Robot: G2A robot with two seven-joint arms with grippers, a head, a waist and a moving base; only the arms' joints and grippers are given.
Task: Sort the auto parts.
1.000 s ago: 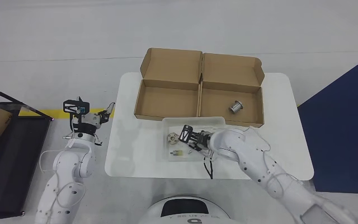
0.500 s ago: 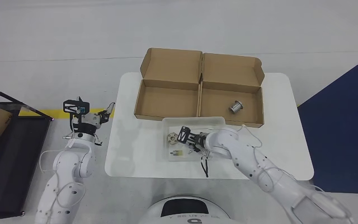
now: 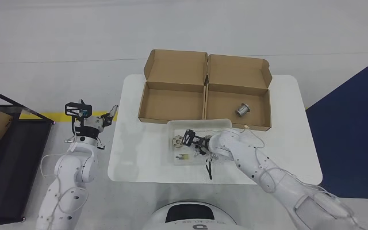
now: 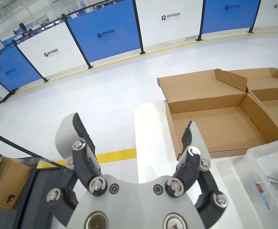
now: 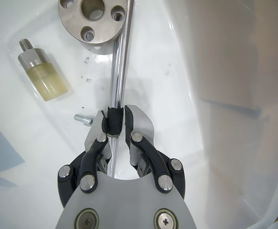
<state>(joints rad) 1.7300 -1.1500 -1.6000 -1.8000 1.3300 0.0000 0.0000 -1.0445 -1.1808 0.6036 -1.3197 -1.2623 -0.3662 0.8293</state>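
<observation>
A clear plastic tray at the table's front middle holds the loose parts. In the right wrist view a chrome metal rod with a black band lies on the tray floor, and my right gripper stands partly open around that band. The rod's far end rests against a round steel disc with holes. A threaded stud with a yellowish sleeve and a small bolt lie beside the rod. From above, the right gripper sits low inside the tray. My left gripper hangs open and holds nothing, off the table's left edge.
Two open cardboard boxes stand behind the tray: the left box has nothing in it, the right box holds one small metal part. A black cart stands left of the table. The tray wall rises close beside the right gripper.
My right gripper has slid a little farther left inside the tray, along the rod. The left arm has not moved.
</observation>
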